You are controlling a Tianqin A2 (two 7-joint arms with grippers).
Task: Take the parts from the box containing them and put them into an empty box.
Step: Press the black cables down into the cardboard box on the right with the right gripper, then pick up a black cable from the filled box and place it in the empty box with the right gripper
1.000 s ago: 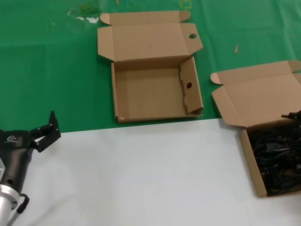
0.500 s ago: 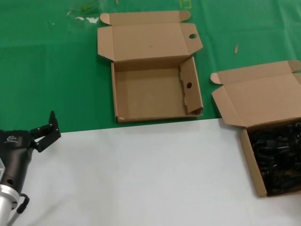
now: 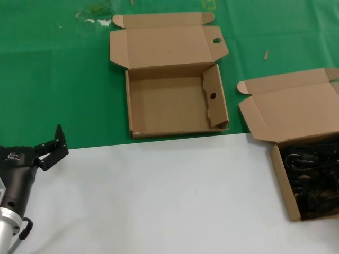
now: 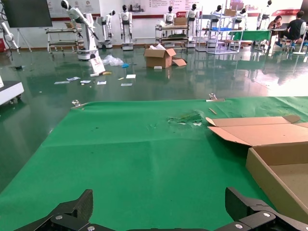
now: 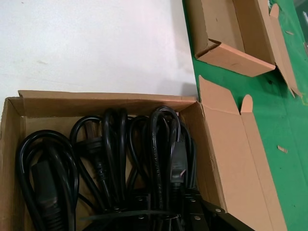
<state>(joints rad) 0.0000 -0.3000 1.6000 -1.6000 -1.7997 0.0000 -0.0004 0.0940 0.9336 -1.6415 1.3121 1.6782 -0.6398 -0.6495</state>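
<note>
Right claw (image 5: 192,211) hangs directly above the black looped power cords (image 5: 159,154); its spread I cannot tell. Left claw (image 3: 50,148), spread open, idles well apart.

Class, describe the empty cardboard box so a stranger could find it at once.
On the green cloth, beyond the white sheet, lies an open empty box. Unlike the box of black cords to its right, its lid flap has a round hole.

No readable text anywhere; the logo on the left arm (image 3: 16,174) is illegible.
</note>
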